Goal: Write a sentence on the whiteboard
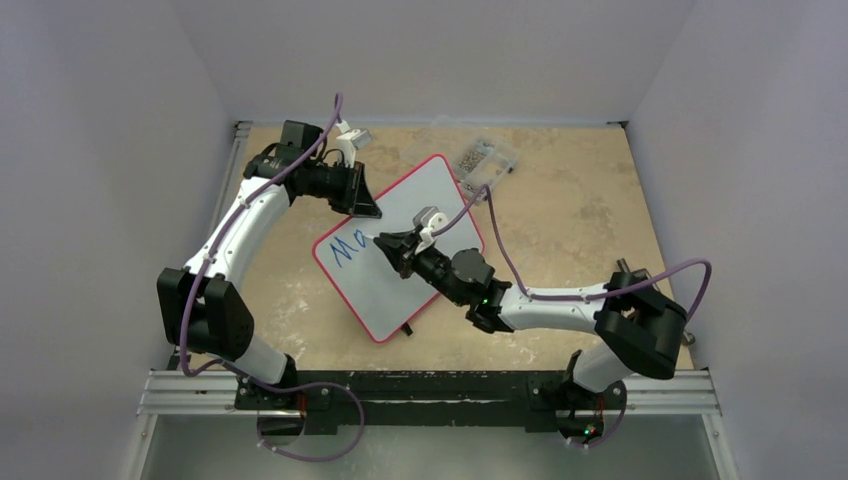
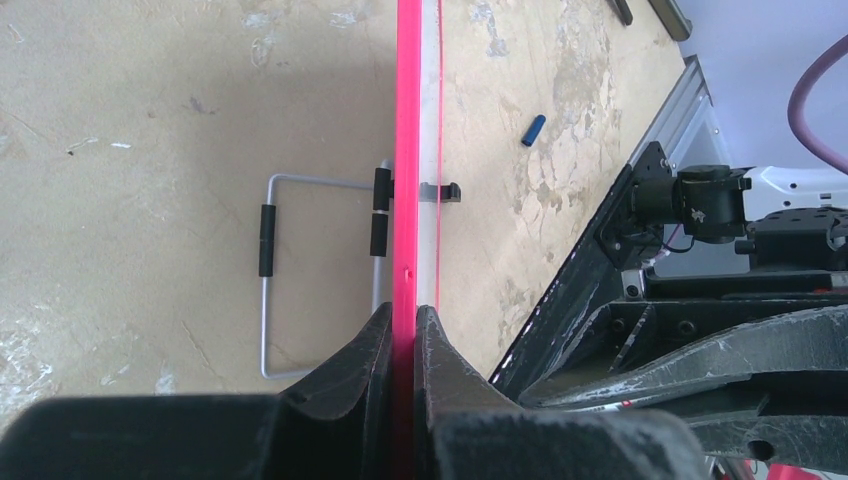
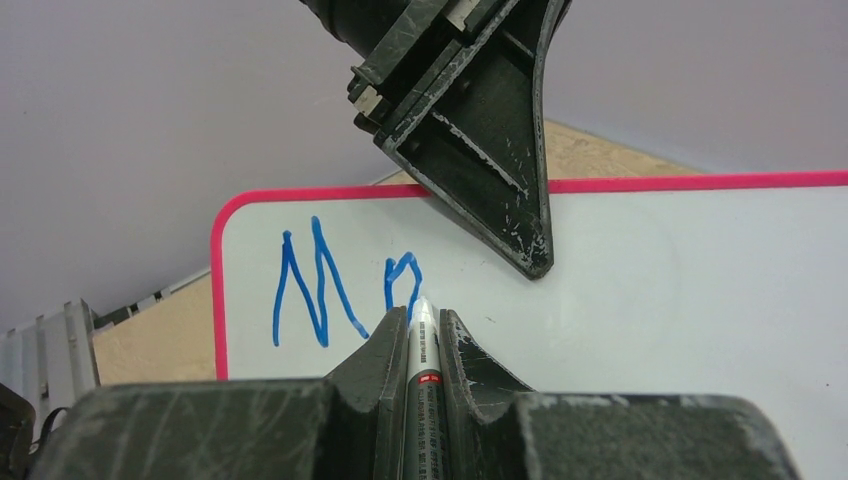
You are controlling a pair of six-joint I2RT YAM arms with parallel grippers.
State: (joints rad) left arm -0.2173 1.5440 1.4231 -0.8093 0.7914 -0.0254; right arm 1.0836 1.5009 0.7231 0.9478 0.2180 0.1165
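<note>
My right pincer point(image 3: 425, 318) is clamped on a marker point(image 3: 423, 380) whose tip meets the whiteboard point(image 1: 432, 198) at the foot of the "o"; the sentence point(image 3: 345, 285) so far reads "Mo" in blue, just ahead of my fingers near the board's left corner. My left pincer point(image 2: 405, 322) pinches the board's red rim at its far left edge; the board sits cornerwise mid-table point(image 1: 570, 220). My right arm reaches in low from the right, elbow bent; my left rises along the left side and folds back inward.
</note>
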